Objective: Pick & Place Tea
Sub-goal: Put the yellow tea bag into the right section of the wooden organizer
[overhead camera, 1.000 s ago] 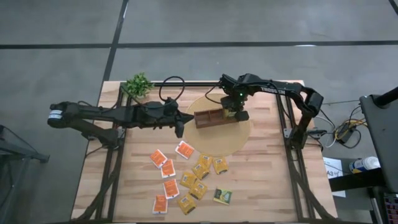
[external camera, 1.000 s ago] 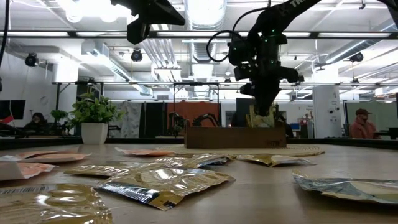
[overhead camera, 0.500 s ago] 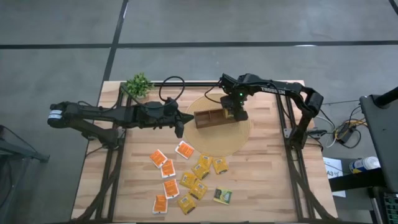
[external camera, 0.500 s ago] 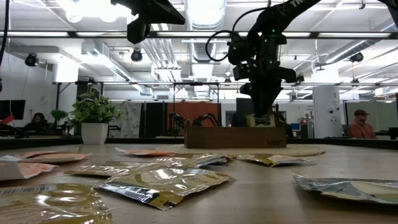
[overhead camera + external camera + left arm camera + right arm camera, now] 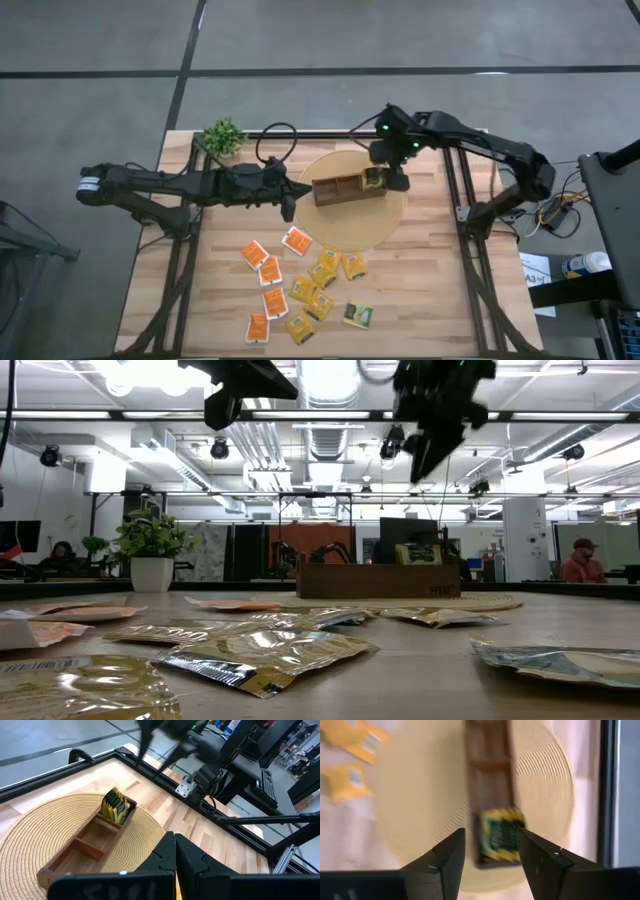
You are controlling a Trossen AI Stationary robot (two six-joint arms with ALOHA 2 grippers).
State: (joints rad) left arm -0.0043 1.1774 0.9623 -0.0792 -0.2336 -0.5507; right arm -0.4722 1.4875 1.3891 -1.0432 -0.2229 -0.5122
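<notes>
Sachets of tea [image 5: 300,290], orange, yellow and one green, lie scattered on the table [image 5: 420,290]; more stand upright in the end compartment of the wooden box [image 5: 345,188] on the round mat [image 5: 385,225]. Right gripper [image 5: 489,851] hangs above it, spread open and empty. Left gripper [image 5: 174,851], pressed closed, waits beside the mat.

Table [image 5: 420,290]: pale planked wood, matt | mat [image 5: 375,225]: coiled woven straw, rough | box [image 5: 340,188]: brown wood | sachets [image 5: 265,658]: glossy crinkled foil, I see | grippers [image 5: 175,857]: dull black plastic
</notes>
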